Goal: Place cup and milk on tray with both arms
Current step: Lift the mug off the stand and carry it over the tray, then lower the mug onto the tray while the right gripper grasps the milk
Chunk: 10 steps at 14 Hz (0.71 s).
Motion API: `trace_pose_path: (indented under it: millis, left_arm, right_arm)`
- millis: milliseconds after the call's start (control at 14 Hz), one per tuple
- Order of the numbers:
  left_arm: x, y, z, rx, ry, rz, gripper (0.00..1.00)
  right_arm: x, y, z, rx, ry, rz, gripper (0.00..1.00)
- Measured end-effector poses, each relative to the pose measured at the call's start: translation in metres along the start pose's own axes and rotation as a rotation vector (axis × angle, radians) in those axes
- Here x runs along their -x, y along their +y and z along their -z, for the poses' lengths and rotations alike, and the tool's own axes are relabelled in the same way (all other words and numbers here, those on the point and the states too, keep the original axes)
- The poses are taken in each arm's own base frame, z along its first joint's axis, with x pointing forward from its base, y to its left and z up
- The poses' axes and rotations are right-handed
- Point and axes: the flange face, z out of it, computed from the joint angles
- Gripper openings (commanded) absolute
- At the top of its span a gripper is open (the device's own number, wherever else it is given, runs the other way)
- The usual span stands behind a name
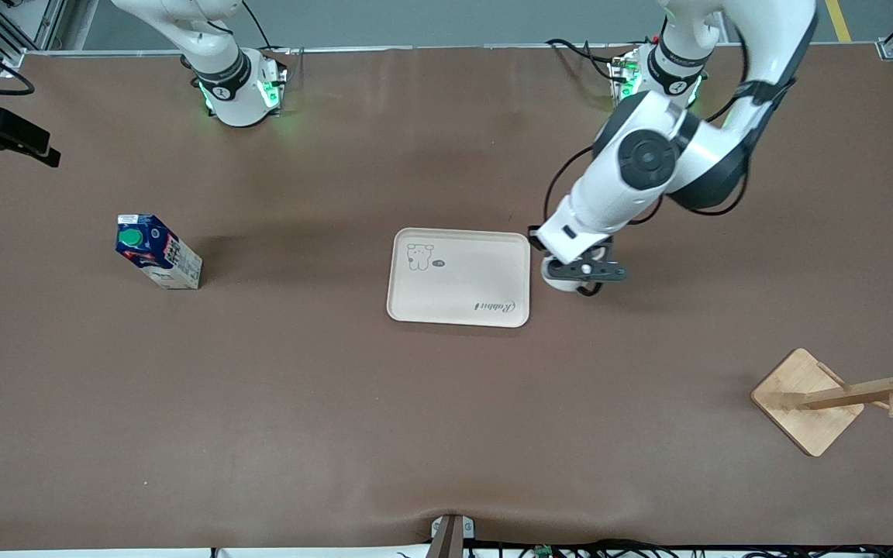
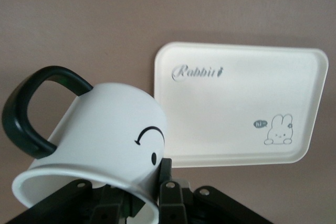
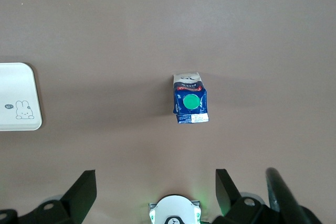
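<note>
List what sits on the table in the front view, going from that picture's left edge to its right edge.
milk → tray → left claw shut on the cup, just off the tray's edge → wooden rack.

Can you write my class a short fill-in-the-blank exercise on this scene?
1. The left pincer is shut on the ____.
2. The tray has ____ on it.
3. The milk has a round ____ cap.
4. The right pincer, over the table near the milk, is ____.

Missing words: cup; nothing; green; open
</note>
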Motion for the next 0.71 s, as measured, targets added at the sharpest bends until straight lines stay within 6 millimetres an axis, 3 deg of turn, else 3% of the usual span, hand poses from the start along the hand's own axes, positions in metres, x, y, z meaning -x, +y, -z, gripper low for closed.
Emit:
trace_pose_path:
  millis: [429,714]
  left_arm:
    - [0.012,0.064,-0.062,-0.053,-0.116,0.005,0.00]
    - [0.014,0.085,-0.108,-0.076,-0.171,0.006,0.00]
  right_arm:
    - [-0.014,-0.001,-0.017,0.000,-0.037,0.003,1.00]
    - [-0.030,-0.017,-0.042,0.028,-0.088,0.035,1.00]
